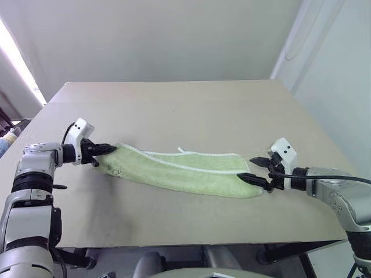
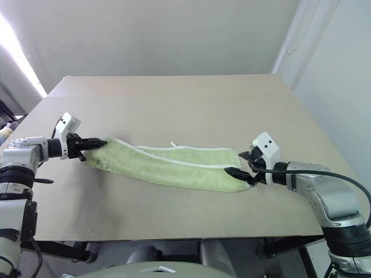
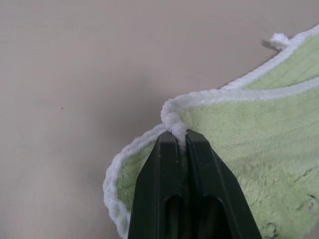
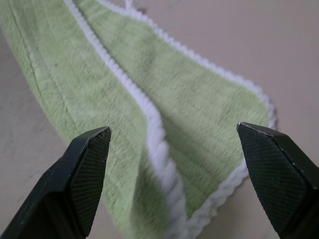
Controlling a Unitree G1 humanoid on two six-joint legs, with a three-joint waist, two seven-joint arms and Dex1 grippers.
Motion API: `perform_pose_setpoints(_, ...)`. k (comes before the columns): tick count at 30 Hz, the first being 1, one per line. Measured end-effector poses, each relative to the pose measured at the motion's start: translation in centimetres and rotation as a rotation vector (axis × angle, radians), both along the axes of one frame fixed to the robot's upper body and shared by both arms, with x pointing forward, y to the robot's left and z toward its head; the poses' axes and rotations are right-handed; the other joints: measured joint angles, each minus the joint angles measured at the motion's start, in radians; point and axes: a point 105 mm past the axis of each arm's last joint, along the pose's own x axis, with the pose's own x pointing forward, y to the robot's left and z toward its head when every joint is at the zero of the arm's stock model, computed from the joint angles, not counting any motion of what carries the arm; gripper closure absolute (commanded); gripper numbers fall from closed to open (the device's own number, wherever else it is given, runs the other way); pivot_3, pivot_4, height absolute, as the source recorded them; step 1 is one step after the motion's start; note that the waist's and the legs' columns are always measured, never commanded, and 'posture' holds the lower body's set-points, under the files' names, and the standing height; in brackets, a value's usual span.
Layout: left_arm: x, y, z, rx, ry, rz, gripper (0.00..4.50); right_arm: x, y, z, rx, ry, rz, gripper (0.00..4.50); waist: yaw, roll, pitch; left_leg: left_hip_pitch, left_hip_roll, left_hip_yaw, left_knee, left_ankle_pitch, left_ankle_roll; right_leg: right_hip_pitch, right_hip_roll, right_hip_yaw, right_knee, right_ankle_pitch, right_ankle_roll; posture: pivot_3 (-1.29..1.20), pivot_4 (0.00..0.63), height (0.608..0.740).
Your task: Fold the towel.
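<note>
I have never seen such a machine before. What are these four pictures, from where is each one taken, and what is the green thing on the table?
This is a humanoid robot with two arms, and each arm ends in a gripper with two black fingers. The two wide pictures come from a stereo camera on the robot's head, looking down over its arms. The two close pictures come from cameras on the wrists, looking along the fingers.

On the beige table lies a light green towel with white stitched edging and a small white loop; it is already doubled into a long strip. The robot's job is to fold it.

The left gripper is shut on the towel's left end, pinching the white edge. The right gripper is open at the right end, its fingers apart on either side of the cloth, holding nothing yet.
</note>
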Motion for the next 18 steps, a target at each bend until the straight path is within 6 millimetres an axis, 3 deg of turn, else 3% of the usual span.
perform_pose_setpoints(6,0.1,-0.1,-0.2,0.002,-0.003,0.002,4.34,0.1,-0.4,-0.5,-0.013,0.014,-0.022,0.25,0.000,0.000,0.000,0.000,0.000,0.000,0.000,0.000,0.000,0.000,0.000,0.000,0.000,0.000,0.000,0.00,0.000,0.712)
perform_pose_setpoints(9,0.1,-0.2,-0.4,0.000,0.000,0.005,4.39,0.2,-0.5,-0.6,-0.015,0.016,-0.026,0.79,0.000,0.000,0.000,0.000,0.000,0.000,0.000,0.000,0.000,0.000,0.000,0.000,0.000,0.000,0.000,0.00,0.000,0.712)
perform_pose_setpoints(18,-0.2,-0.1,-1.0,0.003,0.012,0.010,4.39,-0.8,0.4,-1.1,0.003,0.038,0.049,4.05,0.001,0.000,0.000,0.000,0.000,0.000,0.000,0.000,0.000,0.000,0.000,0.000,0.000,0.000,0.000,0.00,0.000,0.712)
